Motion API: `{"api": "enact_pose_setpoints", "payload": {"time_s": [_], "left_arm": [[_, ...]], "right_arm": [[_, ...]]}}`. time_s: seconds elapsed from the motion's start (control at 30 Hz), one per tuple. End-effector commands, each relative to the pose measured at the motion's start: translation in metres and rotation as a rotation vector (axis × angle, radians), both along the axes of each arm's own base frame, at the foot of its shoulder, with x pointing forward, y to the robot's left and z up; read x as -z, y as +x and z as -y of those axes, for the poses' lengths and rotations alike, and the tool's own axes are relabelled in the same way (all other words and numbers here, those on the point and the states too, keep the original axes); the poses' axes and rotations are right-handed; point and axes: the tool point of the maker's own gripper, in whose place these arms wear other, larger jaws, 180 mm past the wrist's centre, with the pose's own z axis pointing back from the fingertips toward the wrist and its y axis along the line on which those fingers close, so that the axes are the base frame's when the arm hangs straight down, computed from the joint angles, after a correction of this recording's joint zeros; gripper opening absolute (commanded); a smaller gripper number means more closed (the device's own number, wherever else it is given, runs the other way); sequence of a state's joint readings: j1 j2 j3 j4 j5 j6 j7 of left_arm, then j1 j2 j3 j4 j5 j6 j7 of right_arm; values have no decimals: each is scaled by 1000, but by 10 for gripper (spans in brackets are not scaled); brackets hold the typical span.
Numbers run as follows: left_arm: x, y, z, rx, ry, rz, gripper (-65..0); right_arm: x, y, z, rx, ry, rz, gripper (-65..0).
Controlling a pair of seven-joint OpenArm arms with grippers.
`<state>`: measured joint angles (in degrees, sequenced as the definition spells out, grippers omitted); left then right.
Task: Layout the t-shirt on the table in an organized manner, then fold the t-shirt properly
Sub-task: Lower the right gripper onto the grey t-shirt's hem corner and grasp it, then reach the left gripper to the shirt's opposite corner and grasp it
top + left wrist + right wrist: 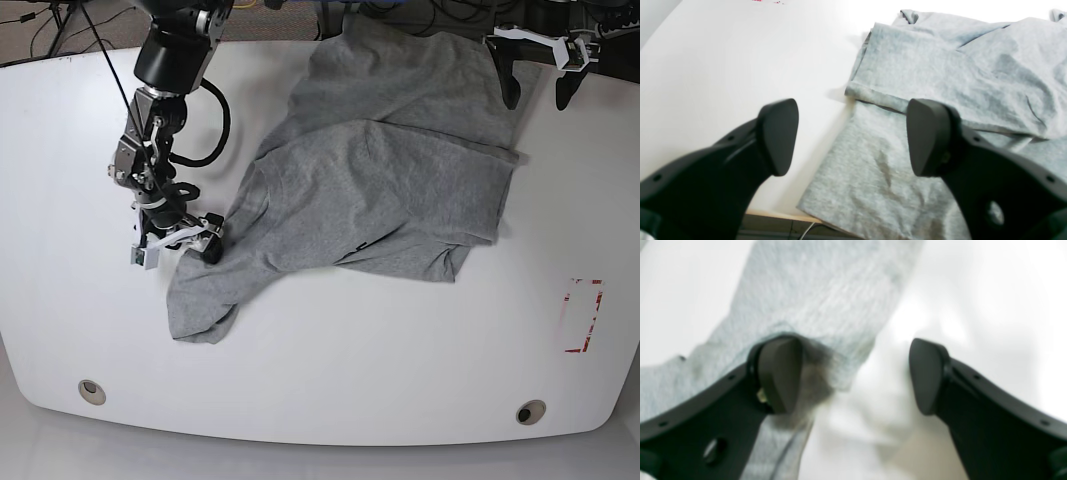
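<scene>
The t-shirt (380, 190) is spread loosely across the middle and far part of the table (330, 390), rumpled, with one layer folded over another and a narrow tongue of cloth trailing toward the near side. That tongue is reached by the right gripper (183, 243), which is held low over it at the cloth's edge. In the right wrist view the right gripper (853, 376) is seen with its jaws spread wide: one finger (780, 373) is set on or just above the grey fabric, the other is over bare white tabletop, and nothing is clamped between them. Whether the finger actually touches the cloth cannot be told, as the view is blurred.

The left gripper (536, 72) is held at the far edge of the table, beside the shirt's far corner. In the left wrist view the left gripper (851, 136) is likewise seen wide open and empty, with the shirt's folded edge lying below and between its fingers, one finger over cloth, the other over the table.

Beyond the shirt, toward the near edge, two round metal grommets (92, 391) are set into the tabletop, and a small red-and-white rectangular mark (582, 316) is seen on the left gripper's side.
</scene>
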<state>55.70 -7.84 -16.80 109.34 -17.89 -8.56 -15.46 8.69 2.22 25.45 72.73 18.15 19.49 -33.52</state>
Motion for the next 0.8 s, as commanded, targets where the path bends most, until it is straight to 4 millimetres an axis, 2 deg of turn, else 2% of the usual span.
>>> {"api": "enact_pose_setpoints", "payload": {"time_s": [0.0,0.1,0.2,0.4,0.5,0.6,0.77], "left_arm": [[-8,0,-1,3,8,28,-171],[-9,0,-1,3,8,29,-171],[-9,0,-2,2,10,28,-171],[-10,-6,-24,-55,39,4,-167],[-7,-12,-44,-134,5,-37,-165],[-5,-17,-58,-195,-58,-64,-165],[-4,-11,-55,-155,-179,-91,-164]], "right_arm": [[-8,10,1,3,8,23,-170],[-4,12,-1,3,18,14,-174],[-4,13,-1,2,19,15,-239],[-5,14,-3,-2,20,17,-526],[-5,14,-3,-2,20,17,-633],[-5,14,-3,-3,20,17,-650],[-7,13,-1,-2,13,22,-650]]}}
